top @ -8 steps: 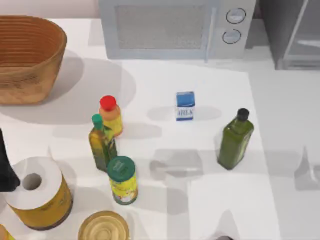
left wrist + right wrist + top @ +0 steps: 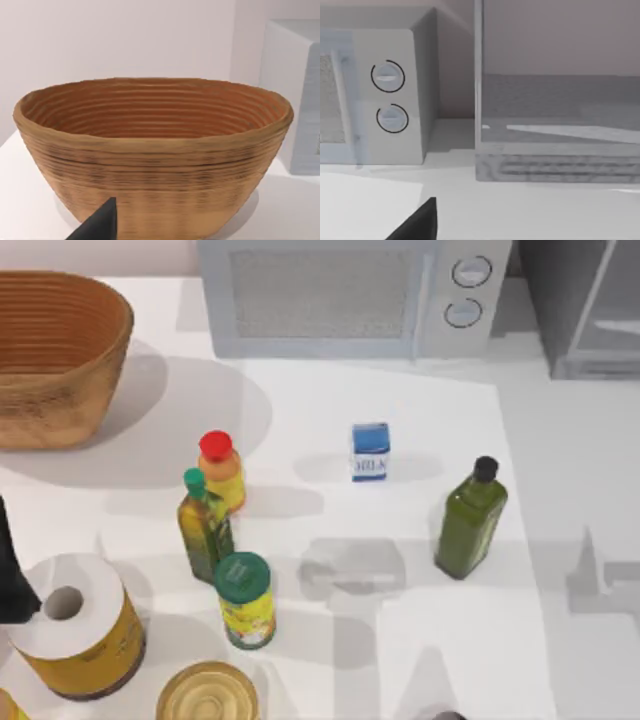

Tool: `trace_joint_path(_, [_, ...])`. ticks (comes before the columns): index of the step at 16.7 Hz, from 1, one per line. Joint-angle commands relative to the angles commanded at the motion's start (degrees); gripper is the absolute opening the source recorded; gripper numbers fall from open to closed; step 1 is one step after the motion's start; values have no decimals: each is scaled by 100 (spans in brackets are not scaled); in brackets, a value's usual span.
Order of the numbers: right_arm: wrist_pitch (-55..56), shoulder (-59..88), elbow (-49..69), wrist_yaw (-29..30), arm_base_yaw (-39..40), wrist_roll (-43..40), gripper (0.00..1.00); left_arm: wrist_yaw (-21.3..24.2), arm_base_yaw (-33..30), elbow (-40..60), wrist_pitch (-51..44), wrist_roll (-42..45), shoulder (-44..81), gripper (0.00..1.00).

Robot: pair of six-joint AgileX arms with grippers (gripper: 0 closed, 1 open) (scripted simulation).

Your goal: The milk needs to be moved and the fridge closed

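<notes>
The milk [image 2: 369, 451], a small carton with a blue top and a white face, stands upright near the table's middle, in front of the microwave. The fridge [image 2: 580, 300] is the grey cabinet at the back right. Its pale door frame slants outward in the top view. The right wrist view faces the fridge [image 2: 555, 165] from low over the table, with a dark tip of my right gripper [image 2: 420, 222] at the edge. My left gripper [image 2: 100, 225] sits low in front of the basket, and the left arm [image 2: 10, 580] is at the left edge.
A wicker basket [image 2: 55, 355] sits back left and a microwave [image 2: 340, 295] at the back. A dark green bottle [image 2: 470, 520] stands right of the milk. A red-capped bottle [image 2: 220, 470], an oil bottle [image 2: 203, 525], a green-lidded can [image 2: 245, 600] and a paper roll [image 2: 70, 625] crowd the front left.
The arm shadows on the right and front of the table have shifted slightly to the left. The milk and the other objects have not moved.
</notes>
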Motion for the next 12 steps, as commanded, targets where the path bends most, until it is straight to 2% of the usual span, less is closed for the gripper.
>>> trace_joint_path(7, [1970,1917,179,2673,2711,79,100,0,0,0,0,0,0,100])
trace_joint_path(12, [2990,3035,183,3976,3883,72,100,0,0,0,0,0,0,100])
